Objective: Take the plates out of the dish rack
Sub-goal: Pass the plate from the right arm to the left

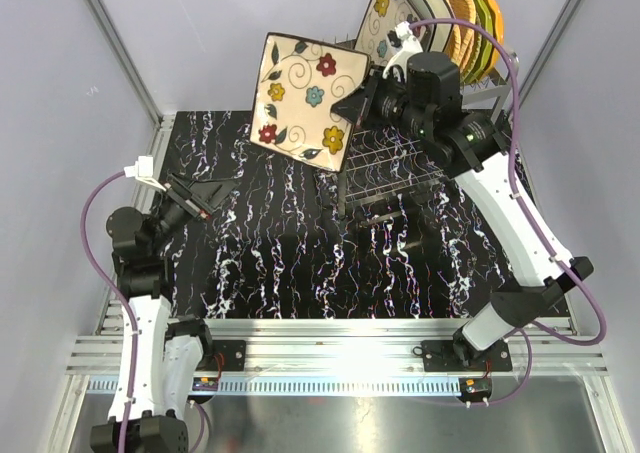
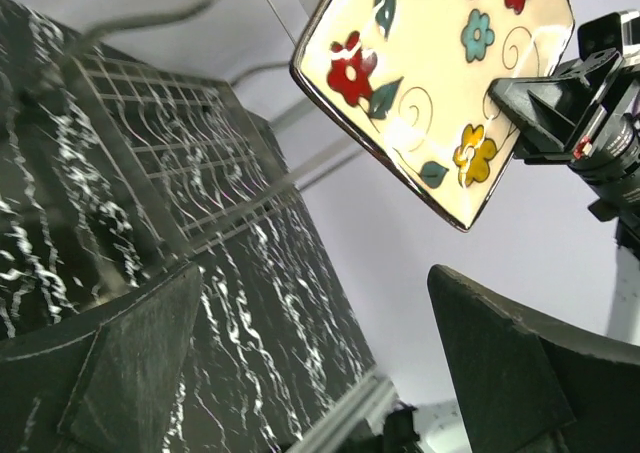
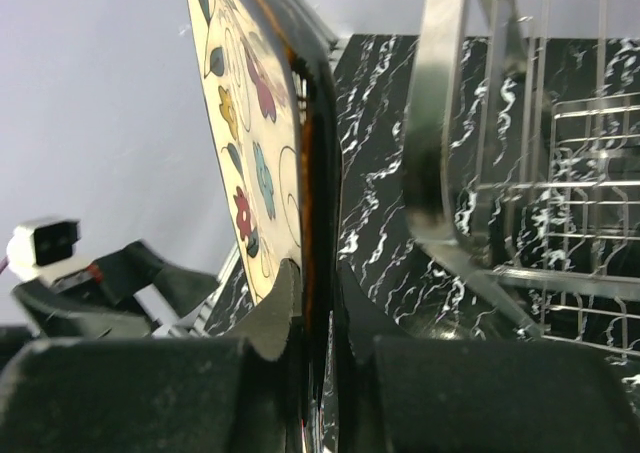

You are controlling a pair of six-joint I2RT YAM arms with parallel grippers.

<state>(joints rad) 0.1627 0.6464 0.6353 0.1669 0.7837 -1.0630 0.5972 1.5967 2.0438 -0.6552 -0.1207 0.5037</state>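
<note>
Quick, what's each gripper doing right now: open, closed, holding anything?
Left gripper: open, holding nothing.
Right gripper: closed on the edge of the flowered plate.

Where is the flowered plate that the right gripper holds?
Top view: the flowered plate hangs at back centre in the right gripper, just left of the dish rack.

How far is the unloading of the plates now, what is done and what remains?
Done: nothing yet, no plate shows on the table. In hand: the right hand grips a flowered plate by its edge, in the air beside the rack; the left hand is open. Left: a second flowered plate and a row of orange and green plates stand in the rack.
</note>
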